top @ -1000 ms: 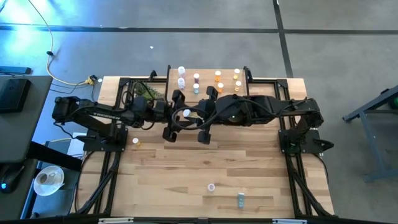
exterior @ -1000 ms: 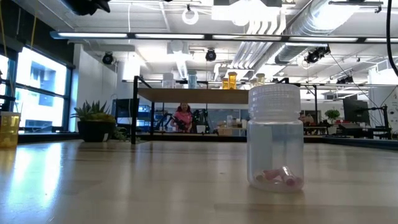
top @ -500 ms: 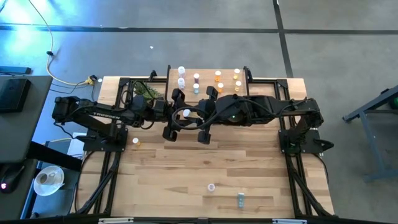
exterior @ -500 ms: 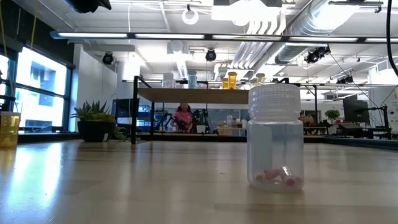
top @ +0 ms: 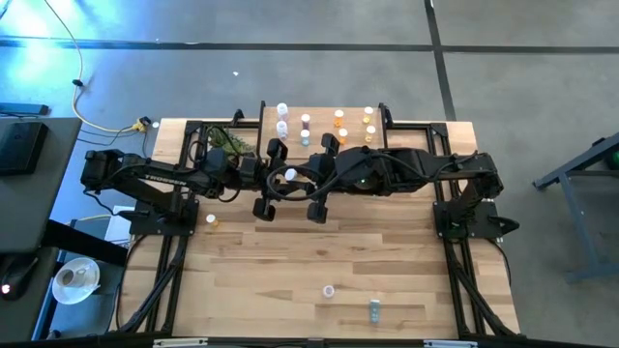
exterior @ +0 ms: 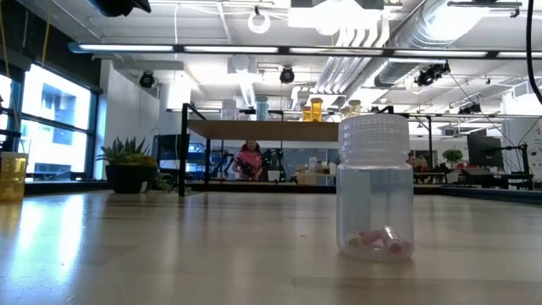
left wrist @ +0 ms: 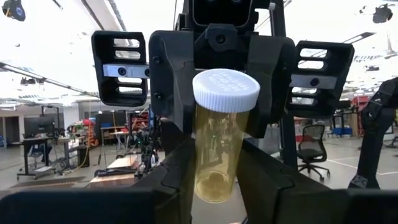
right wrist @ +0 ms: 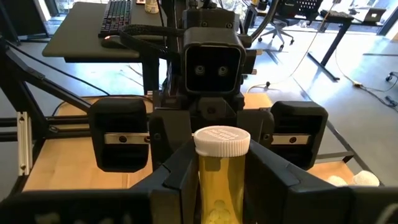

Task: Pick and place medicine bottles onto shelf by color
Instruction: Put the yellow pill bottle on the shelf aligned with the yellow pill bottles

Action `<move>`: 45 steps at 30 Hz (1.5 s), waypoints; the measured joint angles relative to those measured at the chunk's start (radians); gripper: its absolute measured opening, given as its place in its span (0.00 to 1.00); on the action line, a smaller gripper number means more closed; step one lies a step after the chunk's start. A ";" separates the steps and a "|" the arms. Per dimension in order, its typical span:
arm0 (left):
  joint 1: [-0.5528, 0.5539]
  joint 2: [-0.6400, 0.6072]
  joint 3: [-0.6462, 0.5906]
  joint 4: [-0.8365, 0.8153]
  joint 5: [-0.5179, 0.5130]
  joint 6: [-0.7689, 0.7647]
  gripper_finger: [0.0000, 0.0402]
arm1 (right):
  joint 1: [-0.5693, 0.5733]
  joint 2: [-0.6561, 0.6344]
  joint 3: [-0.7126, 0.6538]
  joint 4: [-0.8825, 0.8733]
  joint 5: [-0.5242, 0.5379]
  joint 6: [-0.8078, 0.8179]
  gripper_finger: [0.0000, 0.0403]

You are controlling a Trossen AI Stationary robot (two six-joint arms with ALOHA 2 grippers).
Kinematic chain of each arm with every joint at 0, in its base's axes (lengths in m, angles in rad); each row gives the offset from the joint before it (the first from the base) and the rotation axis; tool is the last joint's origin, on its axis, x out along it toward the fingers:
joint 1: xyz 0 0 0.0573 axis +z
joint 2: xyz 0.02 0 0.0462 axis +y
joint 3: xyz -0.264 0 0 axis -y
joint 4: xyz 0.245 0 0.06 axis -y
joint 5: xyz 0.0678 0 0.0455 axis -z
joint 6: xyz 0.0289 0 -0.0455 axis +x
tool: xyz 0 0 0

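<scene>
Shelf [top: 324, 124] stood at the worktop's [top: 387, 251] far edge, several bottles on it. Near it, left pincer [left wrist: 214, 180] and right pincer [right wrist: 222, 177] both gripped one yellow bottle [left wrist: 219, 137] mid-handover. Next: one releases, the other shelves it.

Open tabletop [top: 290, 261] before the shelf [top: 324, 121]

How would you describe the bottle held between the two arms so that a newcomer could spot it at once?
Start at the shelf at the table's far edge, then come just in front of it, where the left gripper and the right gripper meet. The yellow bottle sits between both pairs of fingers. Unlike the other bottles, it is up off the table, white cap up.
</scene>
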State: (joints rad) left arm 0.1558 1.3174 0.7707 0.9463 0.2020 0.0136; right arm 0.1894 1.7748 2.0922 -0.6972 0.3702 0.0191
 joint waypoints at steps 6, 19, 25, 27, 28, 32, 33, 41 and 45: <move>0.000 0.000 0.000 -0.023 -0.001 0.026 0.22 | 0.000 0.000 0.000 -0.034 -0.002 0.025 0.31; 0.001 0.002 0.000 -0.177 -0.023 0.052 0.22 | 0.000 0.001 0.000 -0.264 -0.004 0.136 0.50; 0.001 0.001 0.000 -0.265 -0.128 0.103 0.22 | -0.001 0.001 0.000 -0.353 -0.002 0.165 0.50; 0.001 0.001 0.000 -0.300 -0.134 0.103 0.22 | 0.000 0.001 0.000 -0.390 -0.004 0.165 0.50; 0.001 0.001 0.000 -0.319 -0.136 0.103 0.22 | 0.001 0.001 0.000 -0.414 -0.004 0.165 0.50; 0.000 0.001 0.000 -0.424 -0.136 0.103 0.22 | 0.000 0.001 0.000 -0.502 -0.004 0.189 0.50; 0.000 0.001 0.000 -0.455 -0.136 0.103 0.22 | 0.000 0.001 0.000 -0.524 -0.004 0.200 0.50; -0.013 0.020 -0.001 -0.634 -0.138 0.096 0.22 | 0.001 0.018 0.000 -0.582 -0.006 0.236 0.50; -0.038 0.064 -0.001 -0.628 -0.136 0.100 0.22 | 0.007 0.055 0.000 -0.580 -0.006 0.231 0.50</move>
State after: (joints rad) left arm 0.1179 1.3810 0.7697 0.3186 0.0658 0.1132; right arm 0.1966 1.8297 2.0922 -1.2767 0.3647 0.2499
